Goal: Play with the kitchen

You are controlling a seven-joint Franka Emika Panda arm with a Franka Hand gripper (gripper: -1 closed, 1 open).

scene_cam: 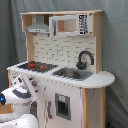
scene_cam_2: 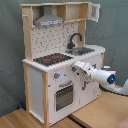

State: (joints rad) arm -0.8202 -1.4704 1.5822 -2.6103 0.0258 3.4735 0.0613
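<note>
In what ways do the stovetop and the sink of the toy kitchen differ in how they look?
The stovetop is a flat black plate with red rings, while the sink is a sunken grey basin. A black curved faucet stands behind the sink, whereas a grey hood hangs above the stovetop. In the second exterior view the stovetop is nearer the camera and the sink farther. Both sit in the same white counter.

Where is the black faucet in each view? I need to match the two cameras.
First exterior view: faucet right of centre, above the sink, stovetop on its left.
Second exterior view: faucet just right of centre, stovetop below-left.
Shared landmark: grey hood.
</note>
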